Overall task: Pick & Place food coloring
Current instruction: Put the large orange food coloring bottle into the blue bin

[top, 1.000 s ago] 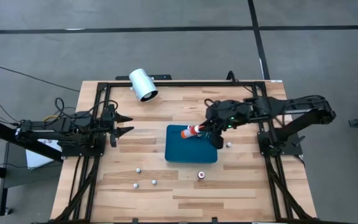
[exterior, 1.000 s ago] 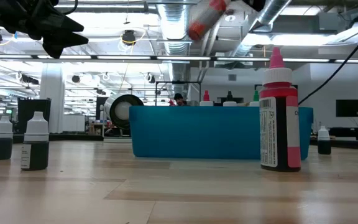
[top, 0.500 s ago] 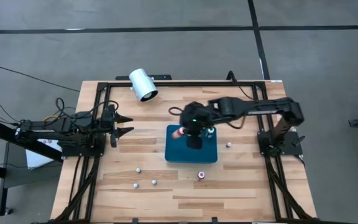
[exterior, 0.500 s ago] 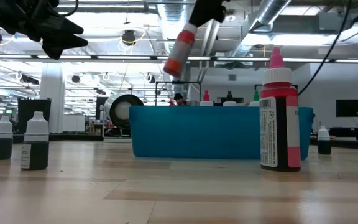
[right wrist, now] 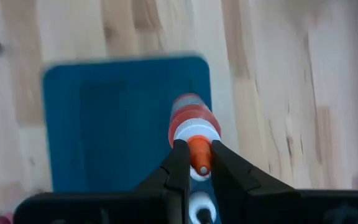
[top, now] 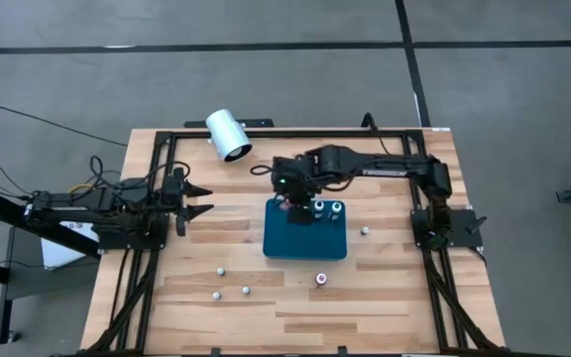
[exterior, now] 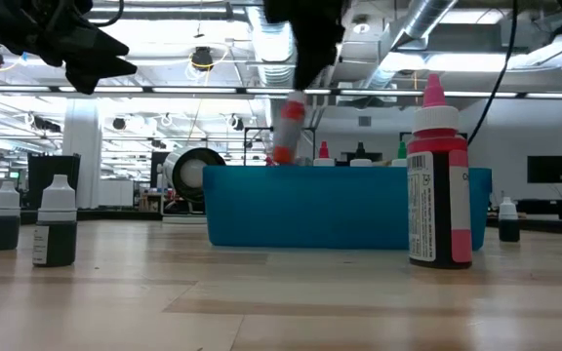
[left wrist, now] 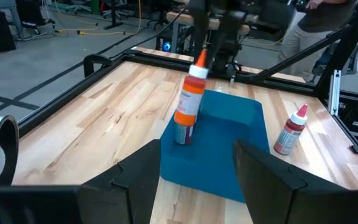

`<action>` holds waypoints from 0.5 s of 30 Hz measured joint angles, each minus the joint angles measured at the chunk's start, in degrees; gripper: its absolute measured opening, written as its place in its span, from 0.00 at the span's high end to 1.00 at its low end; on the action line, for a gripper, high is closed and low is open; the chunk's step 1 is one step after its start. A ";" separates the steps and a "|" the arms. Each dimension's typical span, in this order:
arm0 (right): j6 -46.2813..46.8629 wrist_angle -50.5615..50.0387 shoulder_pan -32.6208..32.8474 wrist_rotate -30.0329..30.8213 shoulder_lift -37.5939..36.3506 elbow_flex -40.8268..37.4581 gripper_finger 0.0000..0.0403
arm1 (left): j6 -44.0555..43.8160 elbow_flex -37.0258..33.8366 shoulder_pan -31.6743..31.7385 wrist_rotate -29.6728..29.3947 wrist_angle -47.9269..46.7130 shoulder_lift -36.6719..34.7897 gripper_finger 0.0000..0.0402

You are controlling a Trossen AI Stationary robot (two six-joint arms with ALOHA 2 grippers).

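Hanging over the far-left corner of the blue tray, the right gripper pinches an orange food coloring bottle by its tip, the two fingers pressed on the orange nozzle. Only the right wrist view shows this grip clearly. From above, the high view hides the bottle almost fully under the arm, but it shows two capped bottles standing inside the tray at its far edge. The low view gives the height: the bottle's base is near the tray's rim line, though I cannot tell if it touches the floor of the tray. The left wrist view shows the bottle at the tray's corner, with a red bottle standing on the table beside the tray.

Compared with a second ago, the arm has swung from the tray's right side to its far-left corner, and the bottle, then lying nearly sideways and high, has come down and turned.

Now its long axis is close to vertical, a little tilted, nozzle up and base down toward the tray.

The left gripper waits at the table's left side with its fingers partly open, holding nothing.
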 joint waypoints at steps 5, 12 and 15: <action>0.01 -0.60 -1.21 0.04 0.64 -0.01 0.90 | 2.13 0.00 0.02 4.31 1.60 -0.12 0.52; -0.81 -0.47 -1.22 -0.02 2.04 -0.06 0.90 | 3.82 -1.13 0.02 5.84 3.46 -0.19 0.52; -1.11 -0.69 -1.04 0.02 2.68 -0.12 0.89 | 3.12 -5.33 0.02 5.84 8.97 -1.04 0.52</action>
